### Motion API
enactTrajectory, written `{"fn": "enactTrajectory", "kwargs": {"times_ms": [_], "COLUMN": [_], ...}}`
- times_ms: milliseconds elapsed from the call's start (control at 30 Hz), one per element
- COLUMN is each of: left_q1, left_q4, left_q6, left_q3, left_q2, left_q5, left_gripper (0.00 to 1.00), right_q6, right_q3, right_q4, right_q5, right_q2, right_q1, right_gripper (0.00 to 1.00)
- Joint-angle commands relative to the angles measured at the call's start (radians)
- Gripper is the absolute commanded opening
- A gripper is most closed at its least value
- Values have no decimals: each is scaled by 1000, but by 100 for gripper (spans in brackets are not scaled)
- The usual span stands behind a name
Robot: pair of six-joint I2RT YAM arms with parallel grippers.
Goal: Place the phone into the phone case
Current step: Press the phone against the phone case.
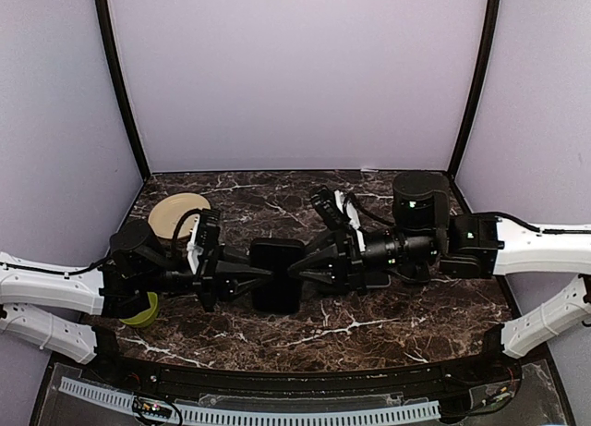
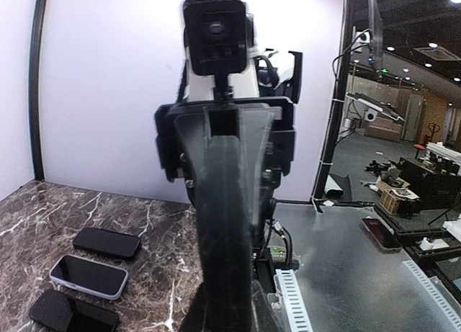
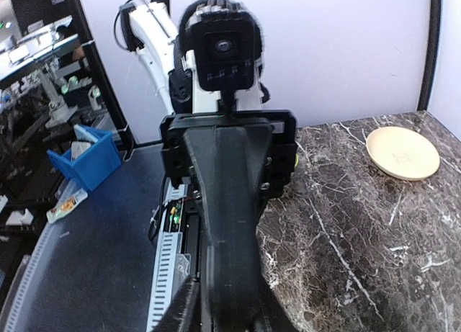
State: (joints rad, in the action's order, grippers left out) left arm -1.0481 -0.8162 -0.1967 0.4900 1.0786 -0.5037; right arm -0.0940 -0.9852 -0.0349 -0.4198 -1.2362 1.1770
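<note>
A black flat slab [image 1: 277,275], phone-sized, hangs above the middle of the marble table [image 1: 369,324]. I cannot tell whether it is the phone, the phone case, or both together. My left gripper [image 1: 261,275] comes in from the left and is shut on the slab's left end. My right gripper [image 1: 297,267] comes in from the right, its fingers on either side of the slab's right end; whether they press on it does not show. Each wrist view shows the slab edge-on [image 2: 230,224] [image 3: 230,231], running straight ahead to the opposite gripper.
Three phones lie in a row on the marble by the right arm: a black one [image 2: 106,243], one with a light rim [image 2: 88,276], another black one [image 2: 72,314]. A tan plate [image 1: 177,213] sits at the back left. A yellow-green object [image 1: 143,313] lies under the left arm.
</note>
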Motion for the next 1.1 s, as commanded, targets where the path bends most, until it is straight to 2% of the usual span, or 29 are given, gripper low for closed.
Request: {"fn": "enactTrajectory", "kwargs": {"times_ms": [0,33,167,233,267,333,400,500,567,633,667,733,967,1000,1033,1067], "left_q1": [0,0,0,0,0,0,0,0,0,0,0,0,0,0,0,0], "left_q4": [-132,-132,-127,-111,-100,-91,-88,-89,-86,-76,-67,-52,-38,-33,-18,-9], "left_q6": [-38,-38,-34,-30,-28,-18,-7,-6,-6,-6,-5,-3,15,26,32,46], "left_q3": [-3,-2,4,9,12,11,7,6,9,13,18,26,26,27,30,31], "left_q2": [-30,-30,-26,-29,-31,-42,-52,-55,-50,-43,-41,-34,-38,-44,-47,-56], "left_q5": [-12,-16,-28,-13,2,24,43,52,48,43,36,28,57,68,103,126], "left_gripper": [0,0,0,13,26,39,41,41,35,22,11,1,1,9,33,47], "right_q6": [-63,-63,-57,-51,-48,-45,-43,-39,-37,-36,-34,-31,-43,-56,-69,-82], "right_q3": [-3,-6,-10,-19,-24,-31,-39,-45,-48,-51,-53,-54,-58,-61,-71,-79], "right_q4": [-142,-139,-118,-100,-91,-76,-66,-55,-53,-49,-46,-40,-24,-12,7,27], "right_q5": [-54,-59,-65,-73,-79,-89,-97,-96,-96,-93,-91,-83,-3,24,56,96], "right_q2": [-9,-9,-11,-15,-17,-21,-27,-33,-34,-33,-32,-30,-17,-24,-32,-53], "right_q1": [-6,-6,-5,-6,-5,-5,-6,-5,-5,-6,-5,-6,-13,-19,-31,-44], "right_gripper": [6,0,0,0,0,0,0,0,0,0,0,0,0,0,0,0]}}
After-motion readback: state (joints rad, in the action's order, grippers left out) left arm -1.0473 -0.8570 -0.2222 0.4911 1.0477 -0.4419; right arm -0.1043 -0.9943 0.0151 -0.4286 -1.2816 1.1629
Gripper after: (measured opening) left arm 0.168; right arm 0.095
